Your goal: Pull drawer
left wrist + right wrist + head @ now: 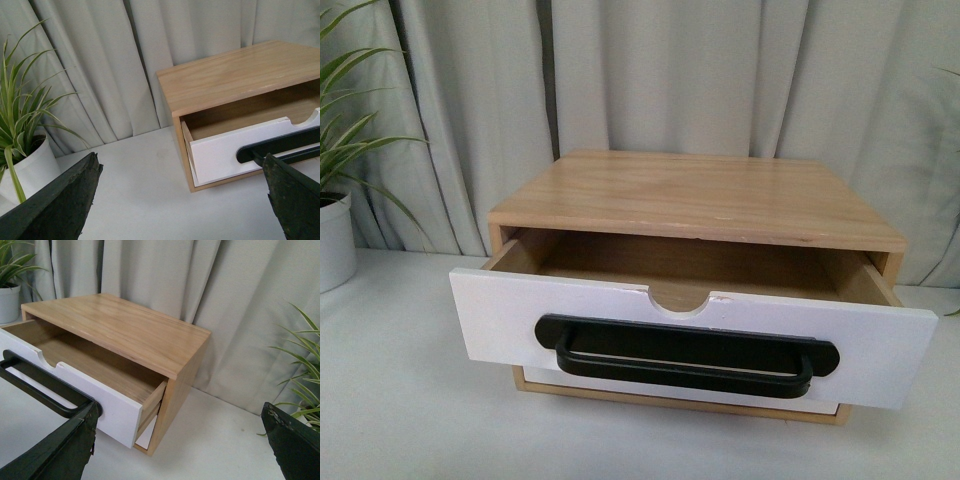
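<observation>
Left wrist view shows my left claw (180, 200) spread wide, holding nothing; my right claw (180, 440) is just as wide and empty. Neither touches the drawer (690, 335), which already stands partly out of the cabinet (700, 195), mid-counter (410, 410). I judge a further tug could drag the cabinet forward.

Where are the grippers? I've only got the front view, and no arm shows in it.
Observer: The left gripper hangs open and empty, facing the drawer's left corner.
Operator: And the right one?
Observer: The right gripper is open and empty too, off the drawer's right corner.
Operator: Anything beside the cabinet on that side?
Observer: A leafy plant stands to the right of the cabinet, in front of the curtain.
</observation>
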Action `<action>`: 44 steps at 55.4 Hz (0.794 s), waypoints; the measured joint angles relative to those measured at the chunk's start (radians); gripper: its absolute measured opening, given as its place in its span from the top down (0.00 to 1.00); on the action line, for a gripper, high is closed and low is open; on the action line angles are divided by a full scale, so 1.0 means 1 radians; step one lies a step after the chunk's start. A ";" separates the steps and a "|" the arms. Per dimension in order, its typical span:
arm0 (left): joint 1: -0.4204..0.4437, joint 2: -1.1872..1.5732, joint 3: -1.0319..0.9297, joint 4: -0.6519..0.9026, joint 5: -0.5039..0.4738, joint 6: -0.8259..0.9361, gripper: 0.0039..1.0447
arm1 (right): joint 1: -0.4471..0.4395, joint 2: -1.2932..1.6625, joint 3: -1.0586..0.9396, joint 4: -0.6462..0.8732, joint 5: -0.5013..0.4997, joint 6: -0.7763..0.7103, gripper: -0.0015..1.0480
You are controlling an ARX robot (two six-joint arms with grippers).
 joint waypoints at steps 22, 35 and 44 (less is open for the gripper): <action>0.085 -0.125 -0.072 -0.117 -0.119 -0.264 0.73 | 0.216 -0.151 -0.100 -0.085 0.566 0.204 0.78; 0.171 -0.195 -0.110 -0.146 -0.063 -0.277 0.96 | 0.216 -0.217 -0.136 -0.112 0.567 0.209 0.99; 0.172 -0.232 -0.123 -0.169 -0.063 -0.278 0.96 | 0.216 -0.251 -0.152 -0.132 0.567 0.209 0.99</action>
